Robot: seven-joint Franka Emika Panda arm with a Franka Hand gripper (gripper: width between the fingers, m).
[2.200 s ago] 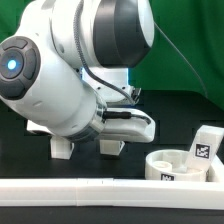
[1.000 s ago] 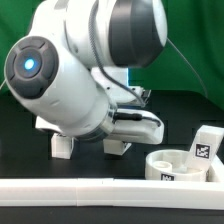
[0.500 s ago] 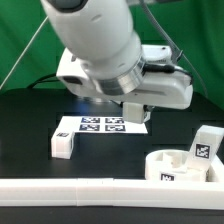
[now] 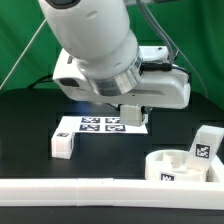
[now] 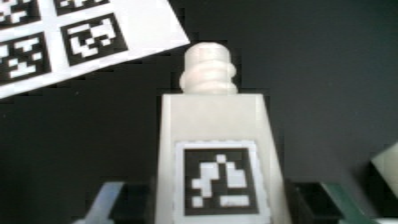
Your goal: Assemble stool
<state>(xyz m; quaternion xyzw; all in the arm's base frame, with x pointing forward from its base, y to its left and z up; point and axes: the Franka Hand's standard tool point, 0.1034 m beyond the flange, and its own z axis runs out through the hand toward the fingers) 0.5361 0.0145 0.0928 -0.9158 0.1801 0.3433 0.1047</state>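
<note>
My gripper (image 4: 132,115) hangs under the big white arm, over the far right corner of the marker board (image 4: 95,127). In the wrist view the gripper (image 5: 222,205) is shut on a white stool leg (image 5: 215,120). The leg has a ribbed peg at one end and a black-and-white tag on its face, and a finger (image 5: 111,200) stands at each side of it. A second leg (image 4: 63,143) lies at the board's left end. The round rimmed seat disc (image 4: 176,166) sits at the lower right. A third leg (image 4: 205,144) stands in the disc, leaning to the right.
The long white L-shaped rail (image 4: 90,190) runs along the front edge of the black table. The marker board also shows in the wrist view (image 5: 63,40). A blurred white part (image 5: 388,165) shows at the wrist view's edge.
The arm has swung up and to the exterior view's right since a second ago, uncovering the marker board. The leg that lay in front of the board is gone from that spot. Little has moved in the last half second.
</note>
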